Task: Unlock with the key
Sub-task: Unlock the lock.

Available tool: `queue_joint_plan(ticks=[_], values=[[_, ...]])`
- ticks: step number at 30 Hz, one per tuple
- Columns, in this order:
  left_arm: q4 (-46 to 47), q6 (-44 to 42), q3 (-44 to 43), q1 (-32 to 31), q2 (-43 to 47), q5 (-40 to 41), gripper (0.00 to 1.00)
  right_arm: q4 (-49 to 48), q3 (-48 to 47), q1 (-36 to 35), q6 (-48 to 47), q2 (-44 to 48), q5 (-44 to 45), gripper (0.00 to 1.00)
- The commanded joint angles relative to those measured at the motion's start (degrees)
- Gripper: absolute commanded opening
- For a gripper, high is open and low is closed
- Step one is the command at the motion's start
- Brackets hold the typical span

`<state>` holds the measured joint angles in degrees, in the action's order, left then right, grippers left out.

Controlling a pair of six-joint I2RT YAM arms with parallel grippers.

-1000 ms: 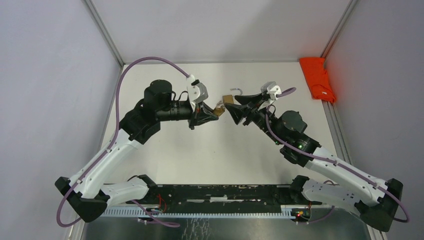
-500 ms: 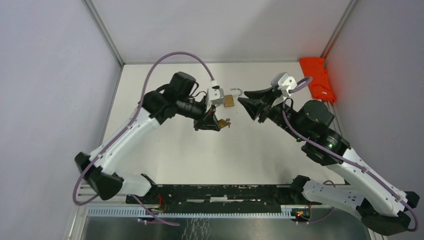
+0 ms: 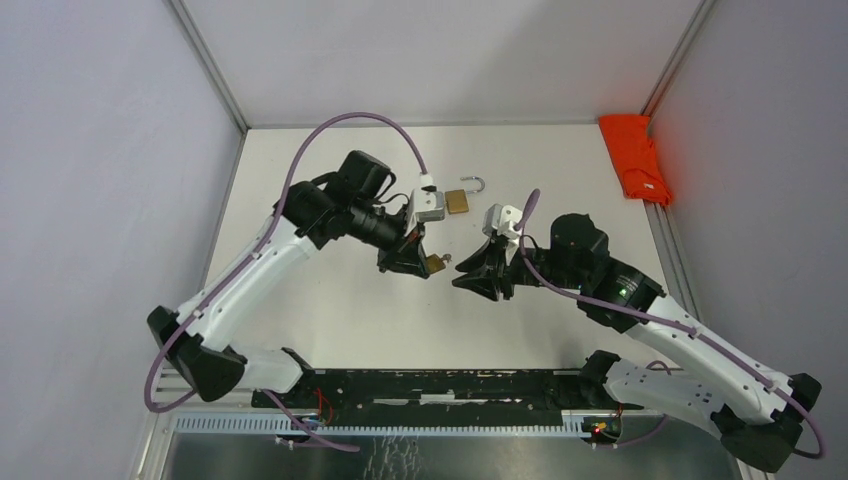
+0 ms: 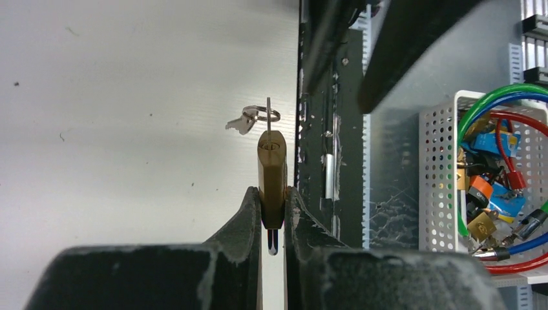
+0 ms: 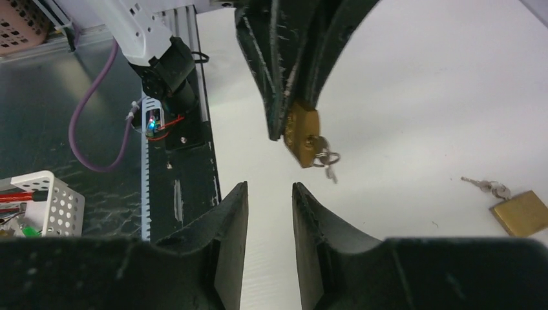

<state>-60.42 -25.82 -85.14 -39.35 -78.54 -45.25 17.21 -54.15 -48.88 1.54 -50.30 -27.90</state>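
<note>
Tabletop (image 3: 330, 310) white, second padlock (image 3: 457, 202) on it; orange cloth (image 3: 636, 158), maybe crumpled, far-right.

The padlock (image 4: 272, 177) is sitting between the fingers of the left gripper (image 3: 420, 262), up off the table (image 3: 330, 310), its key (image 5: 326, 161) pointing toward the right gripper (image 3: 460, 282) — just to its right, apart. Behind them a second padlock (image 3: 457, 201) is lying on the table; a cloth (image 3: 635, 158) is lying at the far right edge.
</note>
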Motion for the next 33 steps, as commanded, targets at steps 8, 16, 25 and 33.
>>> queue_joint_plan(ticks=[8,16,25,33], values=[[3.95,-0.55,5.91,-0.12,8.74,-5.88,0.02,-7.99,-3.52,5.23,-0.99,-2.39,-10.23,0.37],[4.57,-0.63,5.89,-0.16,8.37,-6.75,0.02,-15.43,-3.92,6.09,4.42,-6.99,-21.64,0.42],[4.62,-1.0,5.78,-0.12,8.76,-6.78,0.02,-14.63,-3.76,6.21,4.02,-7.25,-20.49,0.28],[4.59,-1.02,5.61,-0.16,8.85,-6.78,0.02,-13.97,-3.16,6.83,3.21,-7.62,-18.42,0.31]])
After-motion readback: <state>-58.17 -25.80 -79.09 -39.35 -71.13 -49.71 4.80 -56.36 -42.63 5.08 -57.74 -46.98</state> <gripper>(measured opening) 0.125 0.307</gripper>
